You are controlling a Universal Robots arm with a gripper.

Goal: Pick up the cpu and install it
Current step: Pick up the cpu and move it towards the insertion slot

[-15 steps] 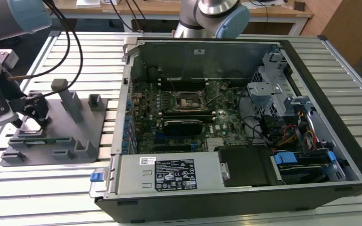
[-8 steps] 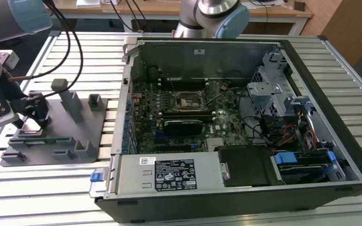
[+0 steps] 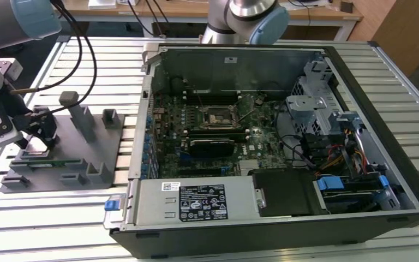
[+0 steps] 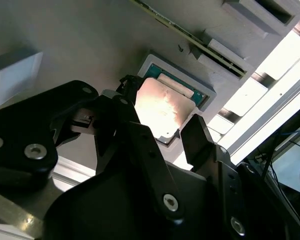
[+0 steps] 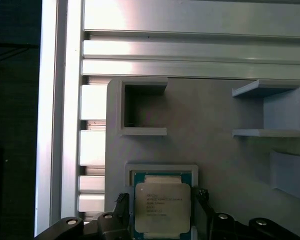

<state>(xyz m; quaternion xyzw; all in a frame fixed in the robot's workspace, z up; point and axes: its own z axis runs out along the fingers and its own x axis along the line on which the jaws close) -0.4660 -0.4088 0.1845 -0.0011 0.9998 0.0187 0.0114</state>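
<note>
The cpu (image 5: 162,207) (image 4: 162,107), a small square chip with a dull silver top, lies flat in its square recess on the grey plastic tray (image 3: 85,147) (image 5: 225,150) at the exterior view's left. My gripper (image 3: 39,134) (image 5: 161,197) (image 4: 162,112) hangs right over it, open. One black finger (image 5: 121,200) stands at one side of the chip and the other finger (image 5: 201,196) at the opposite side, with a narrow gap on each side. The black-framed socket (image 3: 217,116) sits in the middle of the motherboard inside the open computer case (image 3: 355,109).
A green memory stick (image 3: 49,162) lies in a slot along the tray's near side, and grey posts (image 3: 75,112) rise from the tray close to my gripper. The case has high metal walls, a drive cage (image 3: 311,106) and cable bundles. Slatted aluminium table (image 3: 64,218) surrounds everything.
</note>
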